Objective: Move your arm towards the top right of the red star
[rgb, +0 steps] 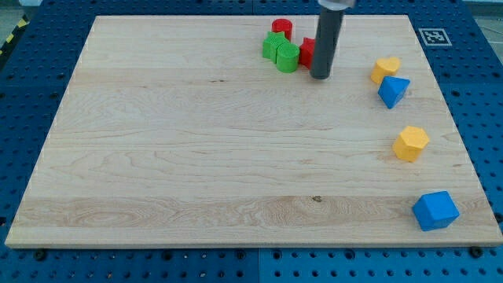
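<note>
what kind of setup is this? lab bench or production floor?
Most likely a lab test bench: a bare wooden board sits on a blue perforated base, a printed marker tag marks its corner, and small coloured toy blocks like the blue cube are the only workpieces.

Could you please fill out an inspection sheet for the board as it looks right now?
Surface: wooden board on a blue perforated base.
Job's things: red star near the view's top, partly hidden behind the rod.
Clutter: red cylinder and two green blocks just left of the star; yellow block, blue block, yellow block and blue cube down the view's right.
Grippers: right one fitted; my tip sits just below and right of the red star.
Cables: nothing seen.
Surroundings: printed marker tag at the view's top right.
</note>
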Robot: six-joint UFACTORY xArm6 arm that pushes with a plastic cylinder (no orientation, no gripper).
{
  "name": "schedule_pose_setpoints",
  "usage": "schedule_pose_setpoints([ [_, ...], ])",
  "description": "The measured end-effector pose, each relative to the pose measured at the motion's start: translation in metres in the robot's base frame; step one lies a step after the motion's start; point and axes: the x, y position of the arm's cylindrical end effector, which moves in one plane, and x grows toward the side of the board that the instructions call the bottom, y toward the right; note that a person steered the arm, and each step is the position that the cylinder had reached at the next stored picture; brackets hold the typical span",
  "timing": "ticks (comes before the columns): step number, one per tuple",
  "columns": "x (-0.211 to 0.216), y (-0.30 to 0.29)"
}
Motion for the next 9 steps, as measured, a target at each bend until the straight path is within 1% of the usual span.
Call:
schedule_pose_setpoints([
  [1,0.0,0.021],
  [2,-0.005,0.03],
  [5,-0.054,0.029],
  [9,-0.097,0.027],
])
